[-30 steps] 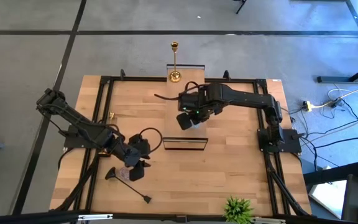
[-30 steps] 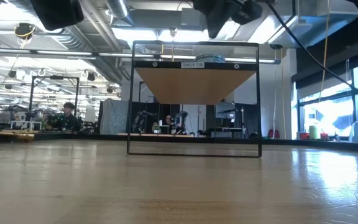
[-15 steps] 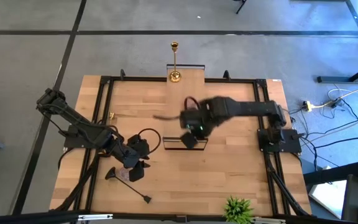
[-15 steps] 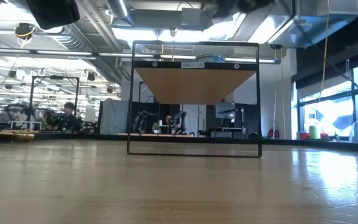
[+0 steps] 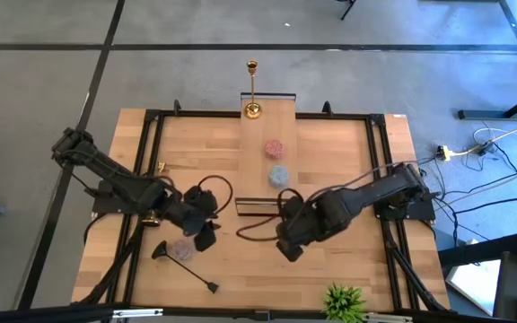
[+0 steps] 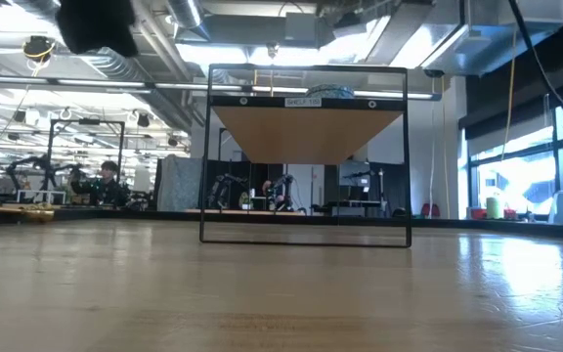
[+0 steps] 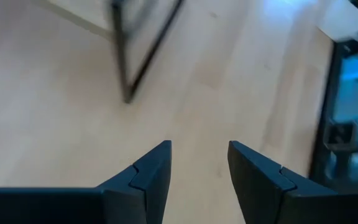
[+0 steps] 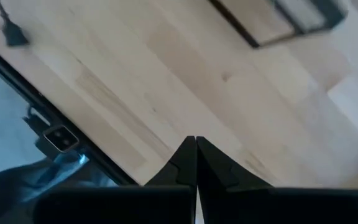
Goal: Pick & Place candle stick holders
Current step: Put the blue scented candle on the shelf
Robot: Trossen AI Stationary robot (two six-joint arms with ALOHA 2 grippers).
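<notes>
My right claw [image 5: 290,249] is pressed together, nothing in it, high over the table [image 5: 330,278] just in front of the small black-framed shelf [image 5: 260,208]. My left claw [image 7: 199,163] is spread with bare wood between the fingers, near the table's left front. One gold candlestick [image 5: 252,90] stands upright at the far edge. A black candlestick [image 5: 187,266] lies flat by my left claw.

A black-framed shelf [image 6: 305,154] stands on the wooden table [image 6: 281,293], workshop behind.
</notes>
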